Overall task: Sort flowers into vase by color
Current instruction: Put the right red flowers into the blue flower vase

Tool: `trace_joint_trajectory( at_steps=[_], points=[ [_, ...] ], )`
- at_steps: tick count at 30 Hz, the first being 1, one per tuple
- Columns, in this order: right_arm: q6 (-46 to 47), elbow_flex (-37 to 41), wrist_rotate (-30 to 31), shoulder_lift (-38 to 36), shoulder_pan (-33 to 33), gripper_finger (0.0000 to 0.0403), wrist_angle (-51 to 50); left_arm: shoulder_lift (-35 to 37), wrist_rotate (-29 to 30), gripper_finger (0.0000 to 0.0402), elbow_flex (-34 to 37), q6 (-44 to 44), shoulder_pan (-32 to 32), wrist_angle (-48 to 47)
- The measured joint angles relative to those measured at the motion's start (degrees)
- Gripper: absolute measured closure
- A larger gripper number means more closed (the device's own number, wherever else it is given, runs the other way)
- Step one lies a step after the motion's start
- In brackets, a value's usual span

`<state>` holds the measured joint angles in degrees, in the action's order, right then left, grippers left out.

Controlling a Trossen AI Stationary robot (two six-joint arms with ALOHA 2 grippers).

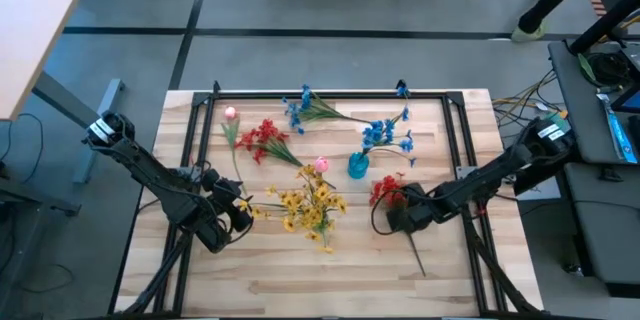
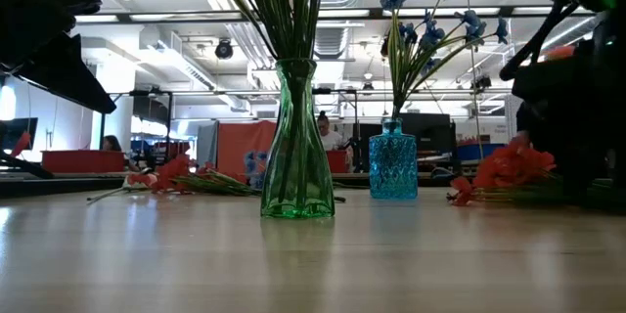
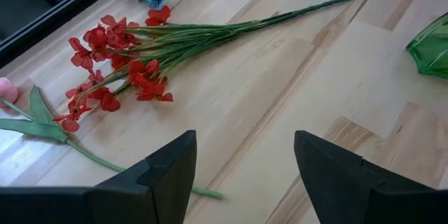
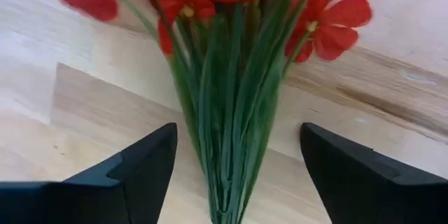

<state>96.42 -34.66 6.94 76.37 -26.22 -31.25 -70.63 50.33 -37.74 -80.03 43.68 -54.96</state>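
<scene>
A red flower sprig point(image 4: 231, 63) lies on the table at the right, blooms toward the far edge and stem point(image 1: 415, 255) toward the near edge. My right gripper point(image 4: 238, 136) hangs over it, open, one finger on each side of the green stem bundle, clear of it. My left gripper point(image 3: 245, 147) is open above bare table at the left, beside the green vase point(image 1: 318, 222) of yellow flowers point(image 1: 310, 203). A blue vase point(image 1: 357, 167) holds blue flowers point(image 1: 385, 135). Another red sprig point(image 3: 126, 56), a pink bud point(image 3: 5, 89) and a blue sprig point(image 1: 300, 108) lie flat at the far left.
A second pink bud point(image 1: 321, 164) shows by the yellow flowers. A black frame point(image 1: 330, 94) runs along the table's far edge and sides. The near strip of the table point(image 1: 320, 280) is bare wood. In the low view the green vase point(image 2: 296, 147) and the blue vase point(image 2: 392, 161) stand upright.
</scene>
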Motion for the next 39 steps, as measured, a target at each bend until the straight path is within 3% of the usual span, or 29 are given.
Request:
trace_joint_trajectory(
  at_steps=[5, 12, 14, 18, 20, 24, 27, 32, 36, 39],
  points=[
    [0.69, -2.18, 0.03, 2.39, -0.02, 0.0168, -4.12, 0.00, 0.12, 0.0177, 0.00, -0.35, 0.00, 0.16],
    [-2.51, -4.17, 0.63, 3.44, 0.00, 0.0346, -4.35, 0.00, 0.15, 0.0177, 0.00, -0.63, 0.00, 0.35],
    [-4.83, -4.70, 0.66, 2.87, -0.01, 0.0379, -4.75, 0.00, 0.15, 0.0177, 0.00, -0.66, -0.02, 0.37],
    [-10.13, -6.29, 1.06, -0.26, -0.31, 0.0380, -4.66, 0.00, 0.27, 0.0177, 0.00, -0.68, -0.02, 0.61],
    [-13.60, -6.85, 4.10, -2.42, -1.19, 0.0380, -3.74, 0.00, 0.69, 0.0177, 0.00, -0.68, -0.02, 1.39],
    [-21.80, -6.68, 15.35, -7.45, -4.41, 0.0380, 1.52, 0.00, 1.72, 0.0177, 0.00, 2.11, -0.02, 6.04],
    [-29.41, -5.43, 27.48, -10.35, -6.99, 0.0380, 7.78, 0.00, 1.61, 0.0177, 0.00, 8.11, -0.02, 10.86],
    [-52.60, -4.28, 44.94, -12.85, -7.26, 0.0380, 25.93, 0.01, 4.39, 0.0177, 0.00, 17.03, -0.36, 17.41],
    [-75.70, -3.51, 47.03, -12.92, -3.83, 0.0380, 45.47, 0.31, 6.75, 0.0177, -0.02, 19.58, -0.57, 20.57],
    [-90.29, -2.27, 42.09, -12.61, -0.22, 0.0380, 58.85, 0.31, 6.79, 0.0177, -0.07, 19.84, -0.57, 22.05]
  ],
)
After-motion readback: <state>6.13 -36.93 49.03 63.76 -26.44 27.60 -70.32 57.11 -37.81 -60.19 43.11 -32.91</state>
